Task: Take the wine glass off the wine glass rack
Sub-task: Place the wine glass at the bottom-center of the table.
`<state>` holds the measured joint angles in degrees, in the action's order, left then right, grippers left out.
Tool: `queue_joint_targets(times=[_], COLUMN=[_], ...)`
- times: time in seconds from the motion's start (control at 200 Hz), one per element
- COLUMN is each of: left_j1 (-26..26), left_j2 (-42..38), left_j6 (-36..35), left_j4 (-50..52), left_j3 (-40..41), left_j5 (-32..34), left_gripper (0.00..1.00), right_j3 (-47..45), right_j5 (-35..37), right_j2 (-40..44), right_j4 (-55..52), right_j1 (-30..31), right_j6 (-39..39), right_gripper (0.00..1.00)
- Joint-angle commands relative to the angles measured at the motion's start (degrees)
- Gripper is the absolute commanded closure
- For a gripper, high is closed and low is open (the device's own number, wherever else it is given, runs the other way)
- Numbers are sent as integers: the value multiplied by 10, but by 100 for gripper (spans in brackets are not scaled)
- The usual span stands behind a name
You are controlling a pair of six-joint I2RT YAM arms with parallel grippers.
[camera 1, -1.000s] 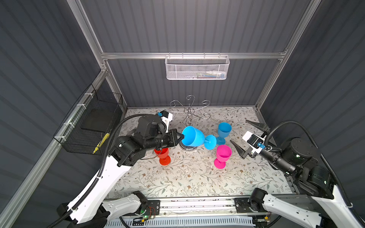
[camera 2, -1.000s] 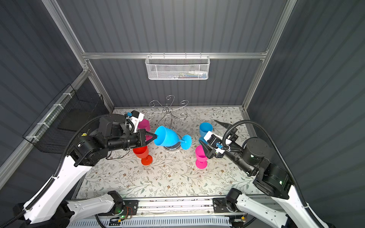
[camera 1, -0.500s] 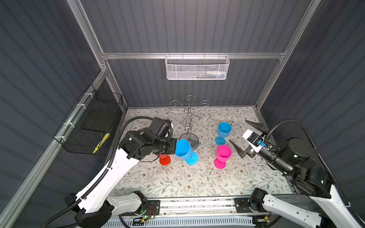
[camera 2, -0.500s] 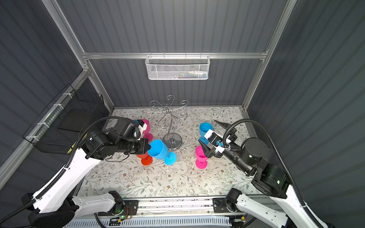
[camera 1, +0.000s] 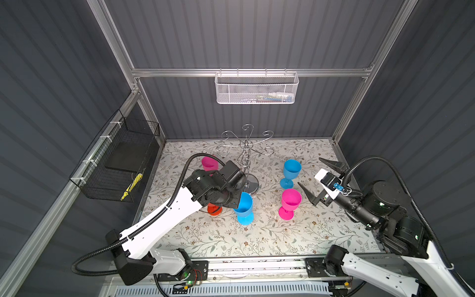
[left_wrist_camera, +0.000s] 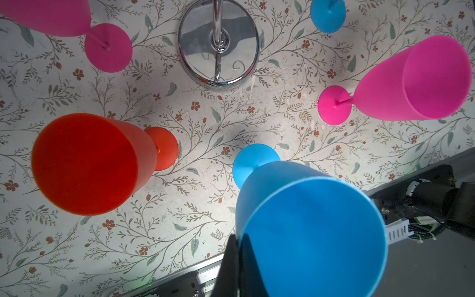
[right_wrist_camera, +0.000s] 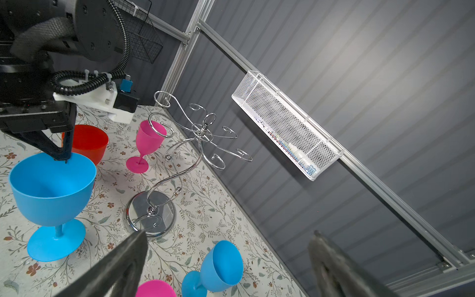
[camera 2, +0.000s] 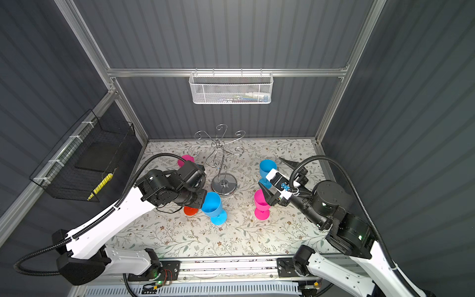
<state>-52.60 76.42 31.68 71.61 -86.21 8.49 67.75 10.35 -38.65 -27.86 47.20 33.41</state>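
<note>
On the near side of the table, just in front of the rack's base:

- Wine glass (camera 1: 243, 205) – sky blue, matte, plastic-looking. It has a wide open bowl, a short stem and a round foot, and it stands upright. It is clear of the rack. I cannot tell whether the foot touches the cloth or hangs just above it.
- Left gripper (right_wrist_camera: 64, 156) – pinched nearly shut on the bowl's rim, one finger inside and one outside. I judge this rim grip keeps the glass plumb for setting down.
- Wine glass rack (camera 2: 224, 185) – chrome, with a disc base. Every scroll arm I can see is bare, so the removal itself looks done and only the release is left.
- Red glass (left_wrist_camera: 87, 164) – upright, just beside the blue one, so the withdrawal needs care.
- Pink glass (camera 1: 209, 163) – upright, behind the left arm.
- Second pink glass (camera 1: 290, 201) and second blue glass (camera 1: 291, 168) – upright on the right half of the table.
- Right gripper (camera 1: 309, 171) – jaws spread wide and holding nothing. It is parked near that right-hand pair, out of the left arm's way.
- Table (camera 1: 257, 239) – covered in floral cloth.
</note>
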Motion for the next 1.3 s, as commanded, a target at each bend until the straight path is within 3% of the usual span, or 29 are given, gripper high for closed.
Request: queue_joint_targets(times=[0.0,1.296], left_j1=[-10,-15], left_j2=[6,9], left_j6=[7,29], left_j4=[20,-64], left_j3=[9,134], left_j5=[21,-16], left_gripper=[100,100], right_j3=[-7,-23], right_j5=[10,20], right_j2=[5,16], right_j4=[8,4], right_j1=[3,3], right_j6=[-9,-19], right_gripper=[1,1])
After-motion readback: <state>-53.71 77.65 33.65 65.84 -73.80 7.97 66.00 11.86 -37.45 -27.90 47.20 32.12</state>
